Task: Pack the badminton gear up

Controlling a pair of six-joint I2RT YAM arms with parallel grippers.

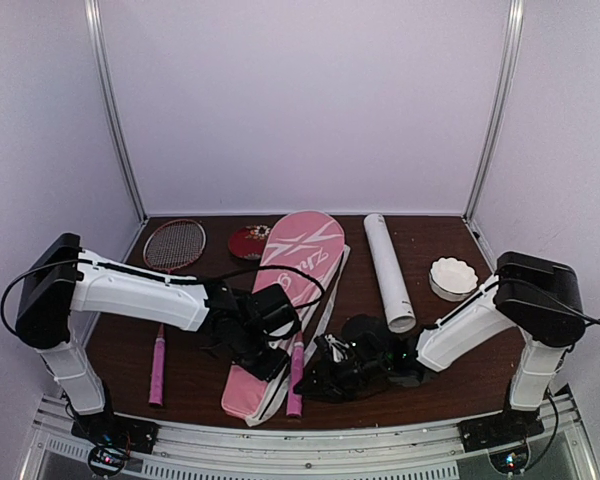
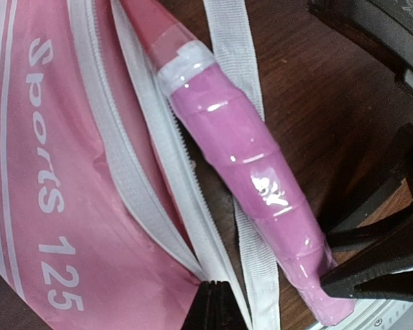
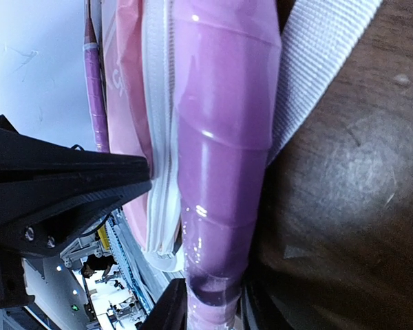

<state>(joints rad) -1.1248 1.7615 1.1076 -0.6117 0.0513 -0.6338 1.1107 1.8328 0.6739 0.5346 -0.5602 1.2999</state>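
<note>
Racket (image 1: 297, 378), pink film-wrapped handle (image 2: 248, 172) jutting from pink fabric bag (image 2: 48, 137) on worktop (image 2: 316, 117): likely light, stiff, slick, best taken at the handle; left hand (image 2: 215, 302) closed beside bag's zip, right hand (image 2: 324, 261) at butt, grip unclear.

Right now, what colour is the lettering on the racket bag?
White, on the pink racket bag; clearest in the left wrist view.

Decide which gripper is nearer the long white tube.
Right. The right gripper sits near-left of the white tube, by its near end; the left gripper is farther left, over the pink bag.
</note>
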